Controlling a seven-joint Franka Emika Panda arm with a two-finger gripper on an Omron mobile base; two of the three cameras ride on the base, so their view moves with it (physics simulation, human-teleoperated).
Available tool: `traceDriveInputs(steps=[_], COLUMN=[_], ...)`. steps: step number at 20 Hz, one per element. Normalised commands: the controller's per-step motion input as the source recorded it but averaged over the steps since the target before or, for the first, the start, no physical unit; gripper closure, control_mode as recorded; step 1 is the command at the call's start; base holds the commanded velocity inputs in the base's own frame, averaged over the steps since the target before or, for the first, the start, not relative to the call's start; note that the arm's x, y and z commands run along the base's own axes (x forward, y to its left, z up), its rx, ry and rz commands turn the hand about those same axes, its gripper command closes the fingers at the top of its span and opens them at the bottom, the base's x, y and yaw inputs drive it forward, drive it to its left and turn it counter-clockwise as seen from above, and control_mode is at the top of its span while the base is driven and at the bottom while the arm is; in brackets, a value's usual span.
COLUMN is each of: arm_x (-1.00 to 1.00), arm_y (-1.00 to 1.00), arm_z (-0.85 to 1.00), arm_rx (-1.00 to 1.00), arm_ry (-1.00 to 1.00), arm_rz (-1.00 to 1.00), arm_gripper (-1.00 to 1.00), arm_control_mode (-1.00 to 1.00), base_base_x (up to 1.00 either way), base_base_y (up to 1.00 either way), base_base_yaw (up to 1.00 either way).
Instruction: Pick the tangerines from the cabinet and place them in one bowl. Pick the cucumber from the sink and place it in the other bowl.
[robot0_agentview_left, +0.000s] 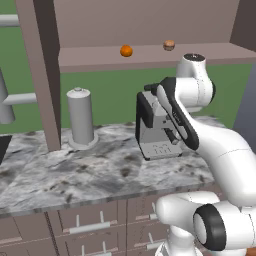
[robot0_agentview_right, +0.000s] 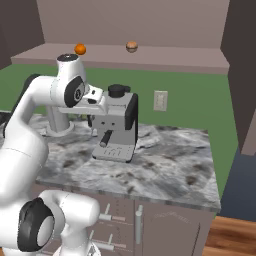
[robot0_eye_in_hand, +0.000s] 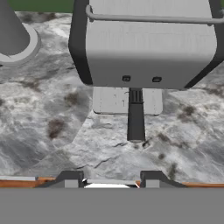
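Cabinet (robot0_agentview_left: 150, 55): open wall unit above the counter (robot0_agentview_left: 75, 170), flat shelf, no lip visible, so round fruit probably rolls if nudged

Espresso machine (robot0_agentview_left: 157, 130) sits on the counter right under the shelf; the arm is folded over it, hand looking down at its top and drip tray. Grey canister (robot0_agentview_left: 81, 117) stands near the cabinet's side panel

Pincer (robot0_eye_in_hand: 111, 177): tips low in the hand view, standing apart, nothing between them

Tangerines on the shelf, well apart: orange tangerine (robot0_agentview_left: 126, 50) toward the left, tan-brown tangerine (robot0_agentview_left: 169, 45) to its right, both set back from the front edge. Judgement: light, firm but slightly yielding skin, smooth and round, so likely to squirt out of an off-centre pinch. Take each across its widest middle, pads level, modest squeeze. Reach in from the front, above the machine
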Motion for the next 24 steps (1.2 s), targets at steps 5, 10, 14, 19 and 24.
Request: traceDriveInputs(steps=[5, 10, 14, 19, 24], arm_x=[0.0, -0.36, -0.64, -0.41, -0.03], arm_y=[0.0, 0.06, 0.03, -0.1, 0.0], arm_z=[-0.11, 0.0, 0.0, 0.01, 0.12], arm_rx=[0.0, 0.01, 0.0, 0.0, 0.0], arm_ry=[0.03, -0.05, -0.24, -0.32, -0.29], arm_rz=[-0.01, 0.0, 0.0, 0.0, 0.0], arm_gripper=[-1.0, -1.0, -1.0, -1.0, -1.0], arm_control_mode=[-1.0, -1.0, -1.0, -1.0, -1.0], base_base_x=[0.0, 0.0, 0.0, 0.0, 0.0], base_base_y=[0.0, 0.0, 0.0, 0.0, 0.0], base_base_yaw=[0.0, 0.0, 0.0, 0.0, 0.0])
